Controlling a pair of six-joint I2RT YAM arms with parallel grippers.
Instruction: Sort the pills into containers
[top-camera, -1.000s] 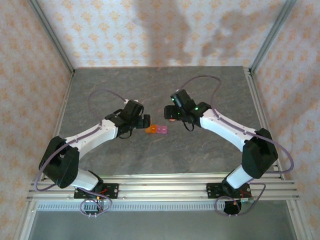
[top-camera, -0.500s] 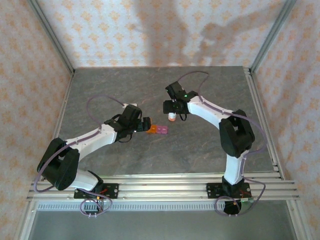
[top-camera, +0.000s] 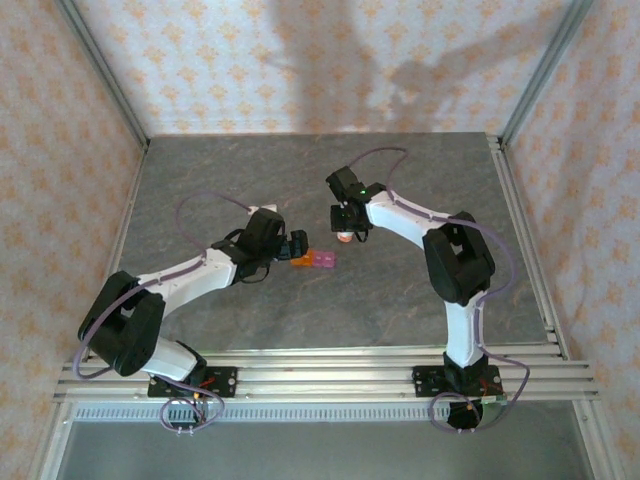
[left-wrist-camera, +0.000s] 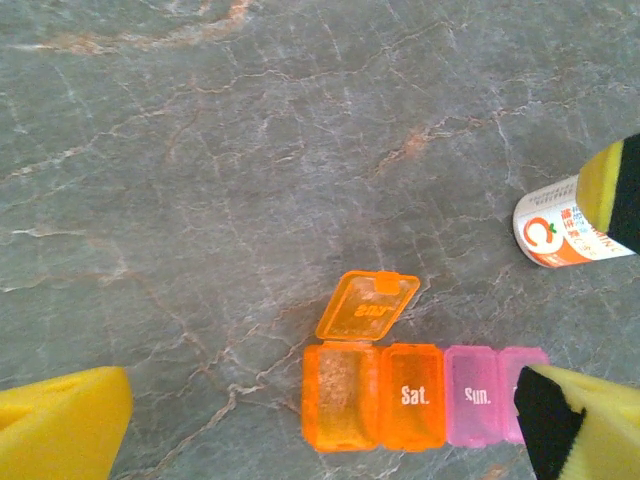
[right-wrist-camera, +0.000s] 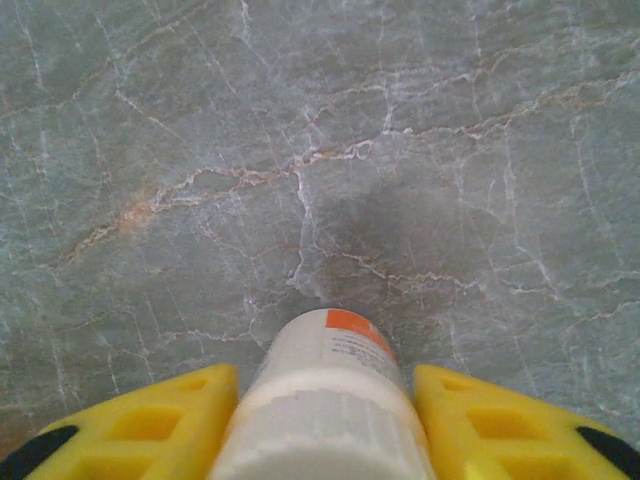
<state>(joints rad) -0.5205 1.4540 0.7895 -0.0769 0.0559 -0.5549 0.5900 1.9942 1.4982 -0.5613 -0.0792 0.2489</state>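
From above, the left end effector (top-camera: 297, 246) sits low over the table (top-camera: 400, 300), just beside the orange end of the pill box (top-camera: 314, 261), its jaws spread wide and holding nothing. My guess is it waits there to steady the box. The right end effector (top-camera: 344, 226) is just beyond the box, over a small white bottle (top-camera: 344, 237). The bottle presumably holds the pills, so it has to be picked up first.

The left wrist camera looks down on the pill box near the bottom of the picture, between two yellow fingers (left-wrist-camera: 60, 420) that stand well apart from it. The end orange cell has its lid (left-wrist-camera: 367, 307) flipped up, ready to be filled, while the cells marked Sat. and Sun. are closed. I cannot tell whether anything is in the open cell. The bottle is off to the right, apart from the box, with one of the other arm's fingers against it.

At the right wrist, the bottle is wedged between both yellow fingers (right-wrist-camera: 160, 420), which press on its sides, so that end effector is clenched round it
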